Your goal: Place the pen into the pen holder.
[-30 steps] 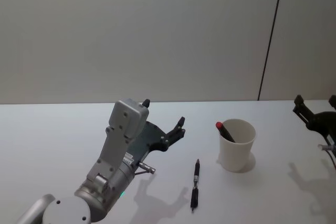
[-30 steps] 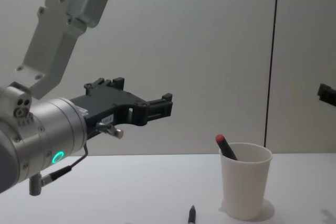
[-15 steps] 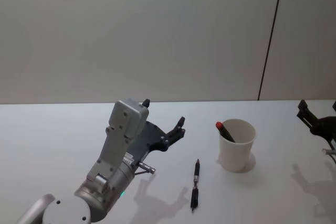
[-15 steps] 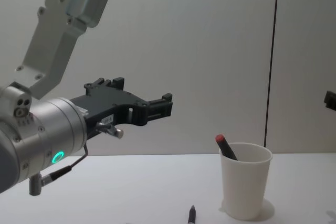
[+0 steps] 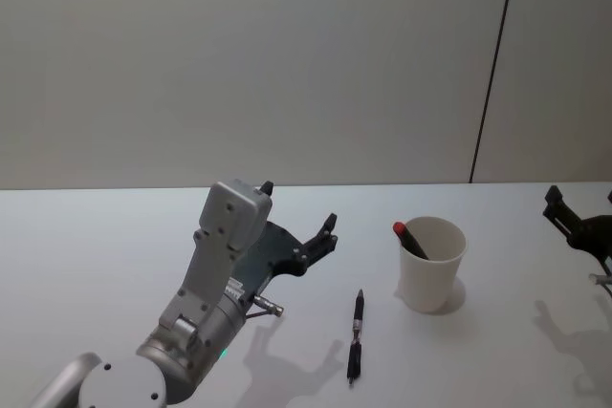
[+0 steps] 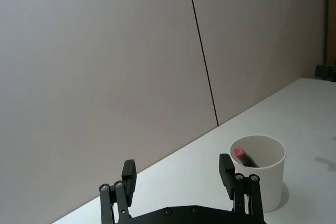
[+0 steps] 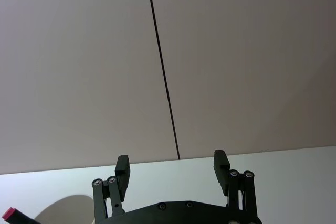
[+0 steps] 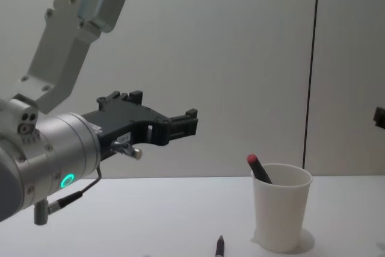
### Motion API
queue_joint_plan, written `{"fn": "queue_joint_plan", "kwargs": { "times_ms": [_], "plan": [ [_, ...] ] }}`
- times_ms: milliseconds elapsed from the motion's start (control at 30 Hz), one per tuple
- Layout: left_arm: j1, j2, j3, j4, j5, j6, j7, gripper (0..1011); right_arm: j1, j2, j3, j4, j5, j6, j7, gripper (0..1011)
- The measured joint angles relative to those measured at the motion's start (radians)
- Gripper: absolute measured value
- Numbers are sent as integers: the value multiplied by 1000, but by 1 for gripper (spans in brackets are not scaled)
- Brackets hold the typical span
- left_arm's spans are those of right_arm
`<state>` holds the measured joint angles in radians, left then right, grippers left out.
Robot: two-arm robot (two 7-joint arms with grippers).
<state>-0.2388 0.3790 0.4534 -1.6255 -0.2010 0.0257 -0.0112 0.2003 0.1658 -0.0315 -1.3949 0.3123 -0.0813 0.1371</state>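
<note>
The left gripper (image 5: 298, 205) hung above the table (image 5: 105, 255), left of the middle of the scene, pointing away from the robot and a little to the right. Its two black fingers (image 6: 128, 170) stood wide apart with nothing between them. A green light glowed on the silver wrist behind it.

The pen (image 5: 355, 336), dark and slim, lay flat on the table to the right of that gripper and nearer the robot than its fingertips. It was apart from the gripper and untouched, its length running roughly from near to far. In the chest view one end of it (image 8: 220, 247) showed at the lower edge.

To the right of the pen and a little farther off stood the pen holder (image 5: 432, 265), a white paper cup, upright and near the pen but not touching it. A second pen with a red end (image 5: 408, 239) leaned inside it against the left side of the rim.

The right gripper (image 5: 580, 207) hovered at the far right edge of the head view, above the table and well apart from the cup. In its wrist view its fingers (image 7: 122, 163) were spread wide and empty.

The table was plain white and carried soft shadows of both arms. Behind it rose a pale grey wall (image 5: 239, 64) with one thin dark seam (image 5: 492, 64) running up it on the right.
</note>
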Motion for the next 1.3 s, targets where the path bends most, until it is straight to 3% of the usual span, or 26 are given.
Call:
{"fn": "queue_joint_plan", "kwargs": {
  "times_ms": [867,1300],
  "plan": [
    [-56,-60,-8,84,-92,179,-64,1004,-2,1,1,-1,0,3,-1,1001],
    [-86,-102,0,147,-131,307,-68,1004,-2,1,1,-1,0,3,-1,1001]
  ]
}}
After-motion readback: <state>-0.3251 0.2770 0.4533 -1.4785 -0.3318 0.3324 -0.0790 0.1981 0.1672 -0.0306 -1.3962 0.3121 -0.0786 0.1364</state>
